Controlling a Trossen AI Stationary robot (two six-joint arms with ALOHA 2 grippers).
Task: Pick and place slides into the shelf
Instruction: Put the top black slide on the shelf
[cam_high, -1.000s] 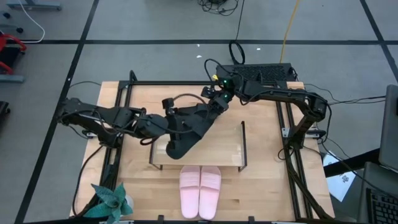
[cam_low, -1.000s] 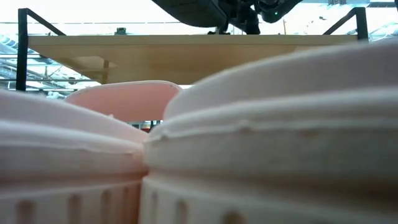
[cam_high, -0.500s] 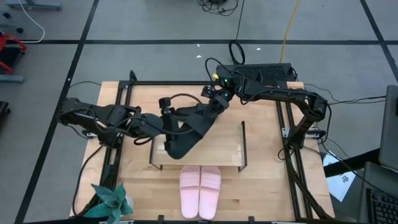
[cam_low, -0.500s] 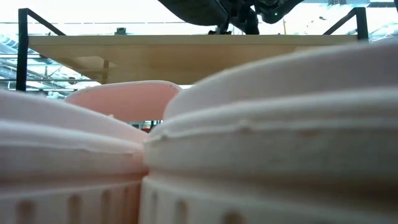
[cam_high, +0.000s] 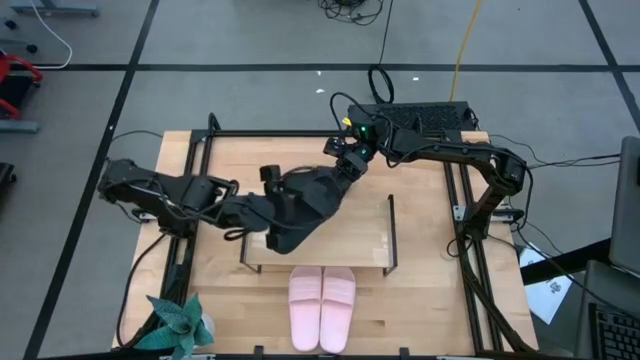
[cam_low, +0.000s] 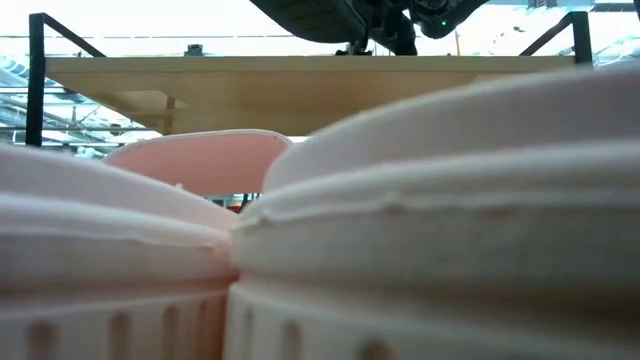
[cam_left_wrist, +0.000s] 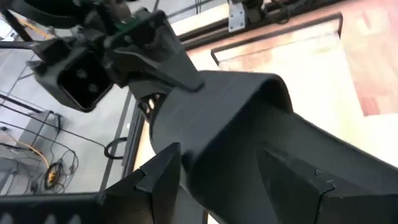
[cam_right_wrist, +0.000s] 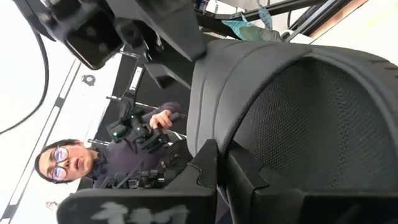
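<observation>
One black slide (cam_high: 300, 210) hangs in the air above the shelf (cam_high: 355, 235), a low rack with a pale board top and a black frame. My right gripper (cam_high: 346, 168) is shut on the slide's far end. My left gripper (cam_high: 288, 202) reaches in from the left, its fingers part open around the slide's body. The pink pair of slides (cam_high: 321, 305) lies side by side, soles down, on the table in front of the shelf. That pair fills the low view (cam_low: 400, 220), with the shelf board (cam_low: 300, 75) behind it. My left gripper has the black slide's body (cam_left_wrist: 236, 155) between its two fingers (cam_left_wrist: 158, 180), which stand wide apart at its two sides and lie across it. It comes slanting down from the table's left. The slide is clear of the shelf. My right gripper pinches the strap's edge (cam_right_wrist: 217, 134), one finger on the mesh lining inside (cam_right_wrist: 252, 171) and one outside. It comes level from the far right. The slide reaches from it toward the near left, lifted clear.
A small potted plant (cam_high: 180, 325) stands at the table's near left corner. A black box with cables (cam_high: 420, 115) sits at the far edge. A person (cam_right_wrist: 124, 155) shows beyond the table in the right wrist view.
My left gripper has shifted a little toward the near edge and tipped further down along the black slide. The slide stays lifted above the shelf. My right gripper has kept still.
</observation>
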